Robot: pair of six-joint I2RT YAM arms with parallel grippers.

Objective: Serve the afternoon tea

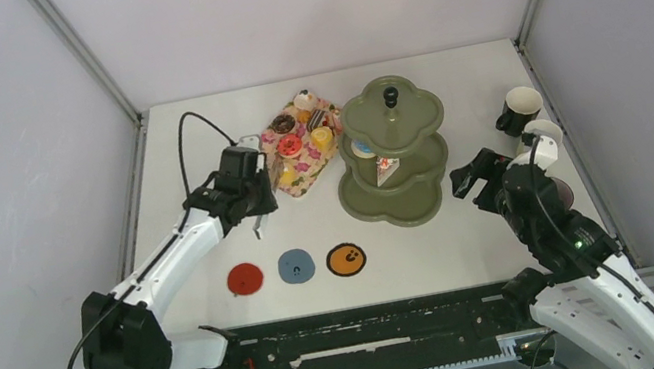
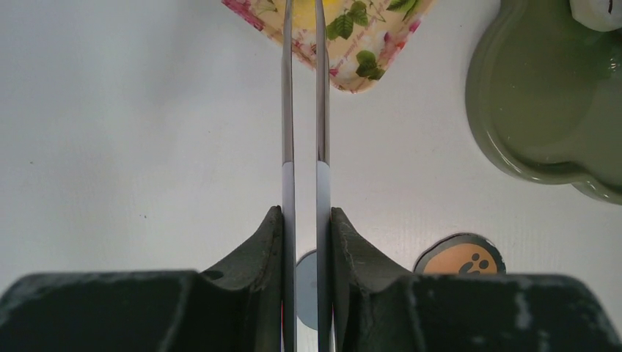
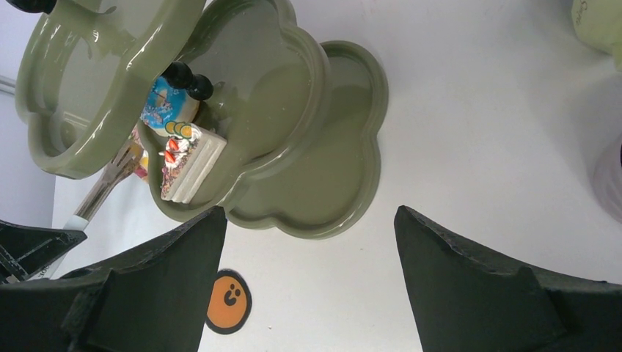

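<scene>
1. Nearest the arm bases, three round coasters lay in a row on the white table [image 1: 458, 258]: a red coaster [image 1: 245, 279], a blue coaster [image 1: 296, 266] and an orange coaster [image 1: 346, 259] with a black face on it.
2. Just beyond them hung the left gripper [image 2: 304, 220], its jaws almost together and clamped on a pair of metal tongs [image 2: 287, 110]. The tongs' long axis ran straight out from the gripper, and the tips aimed at the near corner of the tray.
3. To the right of the stand, the right gripper [image 3: 308, 213] faced it with jaws spread wide and nothing between them.
4. The olive-green stand [image 1: 400, 215] stood upright mid-table. Its pole was vertical with a black knob [image 1: 391, 95] on top, and it had three scalloped tiers, the widest lowest.
5. Two treats sat on the middle tier: a blue-iced donut [image 3: 165, 103] and, just beside it, a white cake slice [image 3: 192, 165]. The slice's narrow end pointed toward the arm bases.
6. Left of the stand sat the pink floral tray [image 1: 303, 189], its long axis running near to far and leaning right. The toy treats [image 1: 290, 145] on it were packed too closely to count.
7. Three mugs [image 1: 524, 101] sat along the right edge, the nearest partly hidden behind the right arm.
8. Pale grey walls [image 1: 302, 6] with metal corner posts enclosed the table.
</scene>
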